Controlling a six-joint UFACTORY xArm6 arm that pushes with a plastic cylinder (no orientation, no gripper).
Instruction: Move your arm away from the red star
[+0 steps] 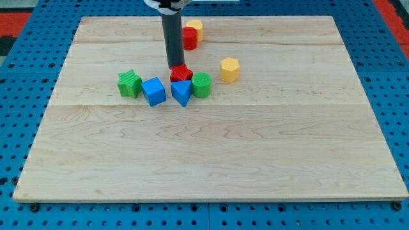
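The red star (181, 74) lies near the board's middle, a little toward the view's top, partly hidden behind the blue triangular block (181, 92). My dark rod comes down from the view's top, and my tip (175, 68) stands right at the red star's upper left edge, touching it or nearly so. A green round block (202, 84) sits against the star's right side. A blue cube (154, 91) lies to the lower left of the star, and a green star (130, 84) lies further left.
A red cylinder (189, 38) and a yellow block (195, 28) stand together near the view's top, just right of the rod. A yellow hexagonal block (229, 69) lies right of the cluster. The wooden board (211, 153) rests on a blue perforated table.
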